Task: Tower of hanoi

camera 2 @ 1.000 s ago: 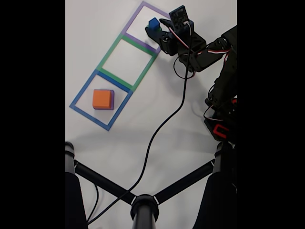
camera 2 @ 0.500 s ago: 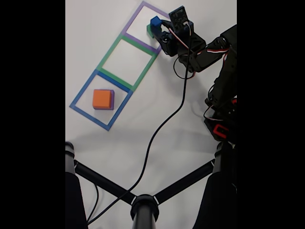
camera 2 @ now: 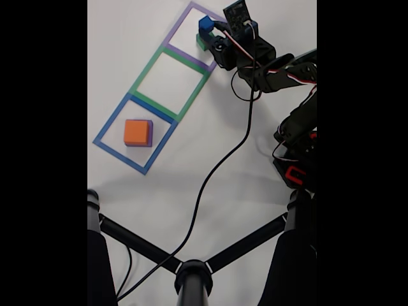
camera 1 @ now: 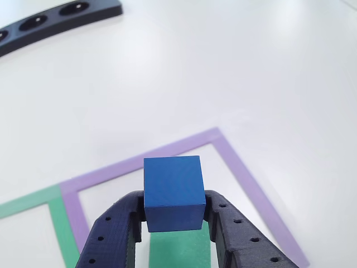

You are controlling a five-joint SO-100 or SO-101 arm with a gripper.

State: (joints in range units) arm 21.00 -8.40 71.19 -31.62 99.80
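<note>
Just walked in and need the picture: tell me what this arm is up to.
The arm's gripper holds the small blue cube between its fingers, lifted over the green block in the purple tape square. The orange block sits on the purple block in the blue tape square.

1. In the other view, the green block (camera 1: 181, 247) is mostly hidden behind the blue cube (camera 1: 173, 191), and the bottom edge cuts it off.
2. The hand (camera 1: 174, 223) is cut off there too.
3. In the fixed view, the orange block (camera 2: 136, 132) covers the purple block (camera 2: 151, 134) except for a thin rim.
4. The arm (camera 2: 299, 121) runs into the dark right border.
</note>
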